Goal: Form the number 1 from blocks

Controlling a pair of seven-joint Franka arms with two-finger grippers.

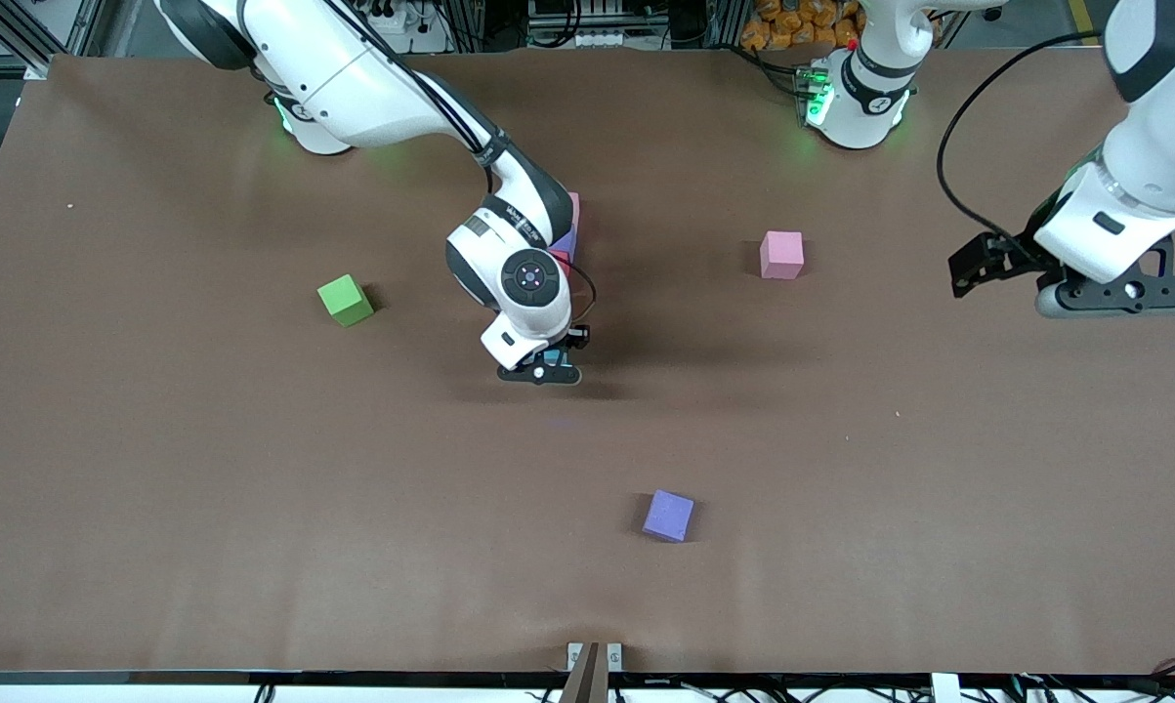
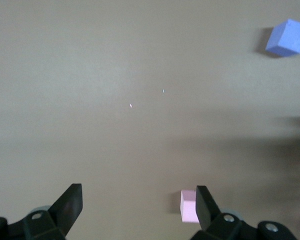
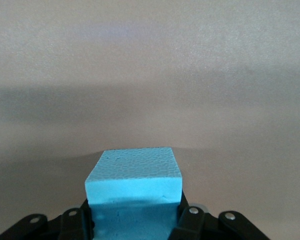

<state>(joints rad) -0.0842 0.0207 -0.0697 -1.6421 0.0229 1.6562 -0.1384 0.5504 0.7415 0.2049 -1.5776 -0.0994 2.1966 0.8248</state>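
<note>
Holding the blue block clamped at frame centre, right tool needed square lowering below the stack; left tool waited open, right edge.

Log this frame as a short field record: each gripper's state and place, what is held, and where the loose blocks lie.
right gripper: shut on the light blue block, low over the middle of the table
left gripper: open, empty, waiting over the left arm's end of the table
stacked blocks: pink, purple and red bits show, mostly hidden by the right arm
green block: loose, toward the right arm's end
pink block: loose, toward the left arm's end
purple block: loose, nearest the front camera
</note>
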